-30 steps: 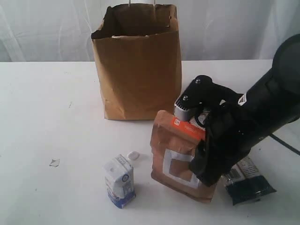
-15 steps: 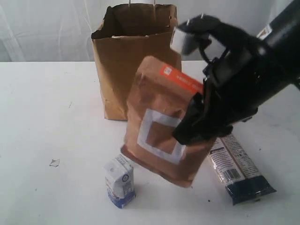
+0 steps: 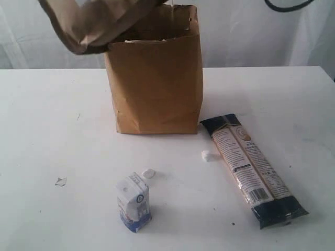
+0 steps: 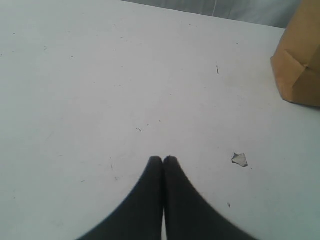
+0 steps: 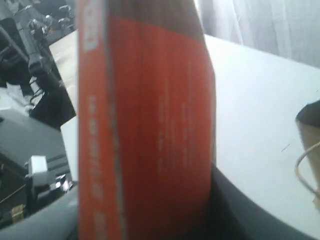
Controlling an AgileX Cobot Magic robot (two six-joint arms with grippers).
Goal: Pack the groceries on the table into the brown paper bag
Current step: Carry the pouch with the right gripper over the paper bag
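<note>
While the left pincer [image 4: 163,162] sits closed, the right pincer [image 5: 150,215] grips the creased brown pouch [image 3: 91,23].

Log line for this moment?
right gripper holding brown pouch aloft by paper bag | left gripper shut | carton, long packet on table

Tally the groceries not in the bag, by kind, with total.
small white-blue carton: 1
long dark packet: 1
brown pouch, aloft over the tall brown paper bag: 1
Total: 3
</note>
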